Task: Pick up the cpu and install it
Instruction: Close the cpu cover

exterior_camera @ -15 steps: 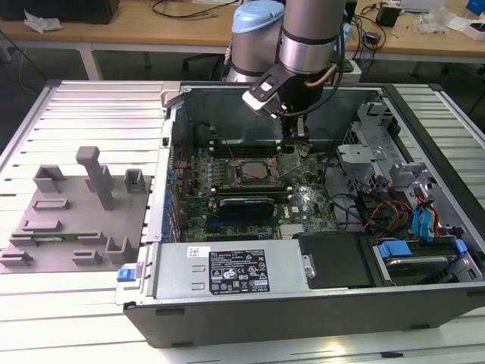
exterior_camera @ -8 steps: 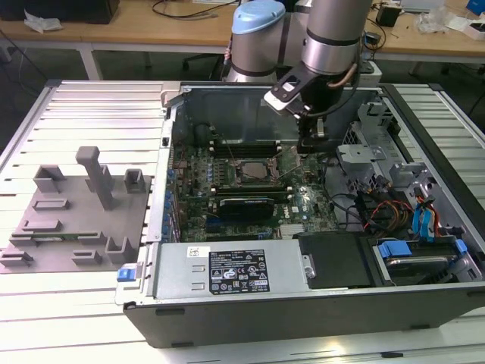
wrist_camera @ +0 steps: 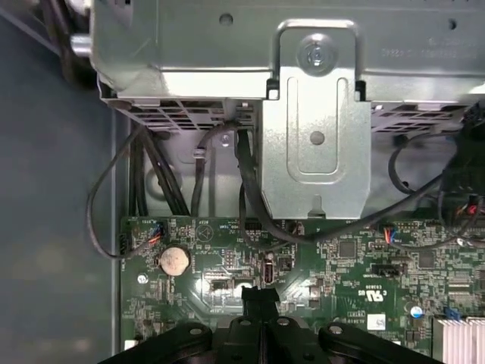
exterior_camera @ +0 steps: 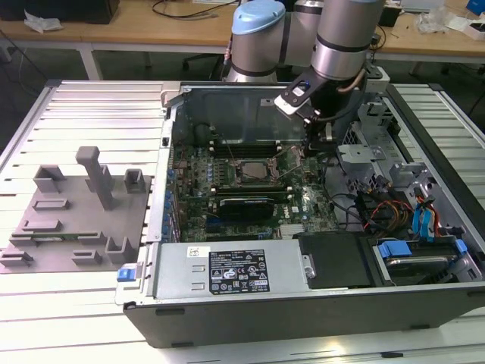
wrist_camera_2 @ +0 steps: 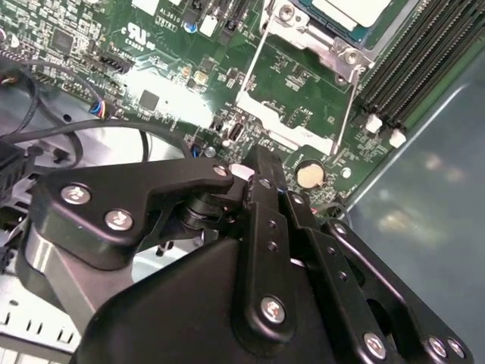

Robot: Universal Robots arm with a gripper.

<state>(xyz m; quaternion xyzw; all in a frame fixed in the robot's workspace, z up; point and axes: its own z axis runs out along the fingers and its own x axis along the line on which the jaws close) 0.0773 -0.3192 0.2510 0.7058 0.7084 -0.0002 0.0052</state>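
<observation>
Second wrist view puts the cpu seated in its socket (silver top up), just ahead of the hand, fingers pinched together on nothing.

The tool hangs low over the green board, close to a round battery. On one side of it stands a big metal bracket, and black cables droop down between the two. On the other side, the open socket frame sticks up with thin wire arms. Above the tool, the case is open and roomy.
</observation>
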